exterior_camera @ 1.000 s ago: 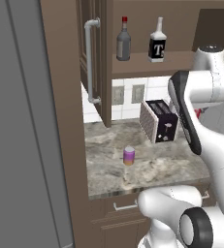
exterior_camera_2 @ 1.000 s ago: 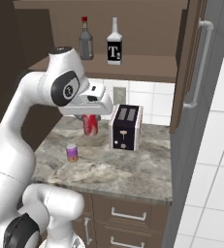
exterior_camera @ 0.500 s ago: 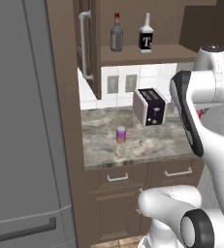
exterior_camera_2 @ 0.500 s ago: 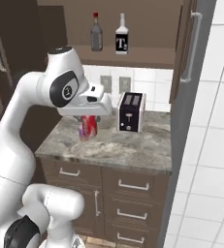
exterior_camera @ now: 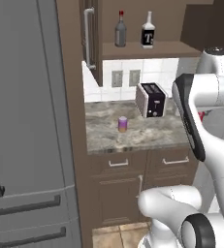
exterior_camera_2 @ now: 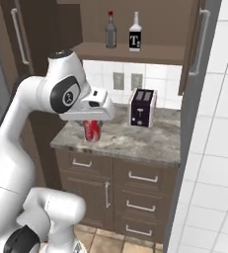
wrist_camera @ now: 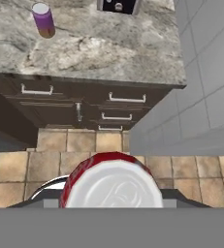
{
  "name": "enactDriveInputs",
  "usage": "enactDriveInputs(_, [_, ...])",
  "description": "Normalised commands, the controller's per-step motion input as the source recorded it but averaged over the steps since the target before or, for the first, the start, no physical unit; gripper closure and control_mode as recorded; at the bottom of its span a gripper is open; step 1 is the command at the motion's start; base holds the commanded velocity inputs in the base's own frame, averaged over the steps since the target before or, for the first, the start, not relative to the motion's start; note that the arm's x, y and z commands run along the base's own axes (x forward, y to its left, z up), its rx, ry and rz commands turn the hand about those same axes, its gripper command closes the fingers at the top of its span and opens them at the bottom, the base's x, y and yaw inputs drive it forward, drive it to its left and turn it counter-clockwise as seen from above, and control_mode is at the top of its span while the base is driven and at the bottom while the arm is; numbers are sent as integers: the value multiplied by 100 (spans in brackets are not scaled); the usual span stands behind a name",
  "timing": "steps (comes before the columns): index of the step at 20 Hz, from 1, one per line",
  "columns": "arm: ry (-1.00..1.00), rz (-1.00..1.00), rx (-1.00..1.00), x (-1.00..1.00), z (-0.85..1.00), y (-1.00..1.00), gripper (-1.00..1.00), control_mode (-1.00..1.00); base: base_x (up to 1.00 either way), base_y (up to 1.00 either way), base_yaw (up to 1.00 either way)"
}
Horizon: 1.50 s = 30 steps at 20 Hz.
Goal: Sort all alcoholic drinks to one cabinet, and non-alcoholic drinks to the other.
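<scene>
Gripping red can [exterior_camera_2: 92, 130] in tool [exterior_camera_2: 93, 123]; purple can [exterior_camera: 123, 124] on counter [exterior_camera: 147, 135].

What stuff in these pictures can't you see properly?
- End effector: in the right base view the white hand covers its fingers; only the red can pokes out beneath.
- Red can: in the hand view the gripper's grey body covers its lower part, so the grip is hidden.
- Square bottle: tiny mark beside the label's big T too small to read in the left base view.
- Toaster: cut off by the hand view's top edge.
</scene>
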Motion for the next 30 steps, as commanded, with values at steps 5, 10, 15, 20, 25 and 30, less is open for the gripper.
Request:
enactDriveInputs(5, [0, 0, 0, 0, 0, 0, 100, 100, -21, 0, 49])
enactDriveInputs(10, [0, 0, 0, 0, 0, 0, 100, 100, -49, 0, 58])
enactDriveInputs(15, [0, 0, 0, 0, 0, 0, 100, 100, -57, 1, 58])
enactDriveInputs(20, [0, 0, 0, 0, 0, 0, 100, 100, -40, 0, 59])
enactDriveInputs(25, [0, 0, 0, 0, 0, 0, 100, 100, -16, 2, 59])
enactDriveInputs(30, [0, 0, 0, 0, 0, 0, 100, 100, -19, 0, 64])
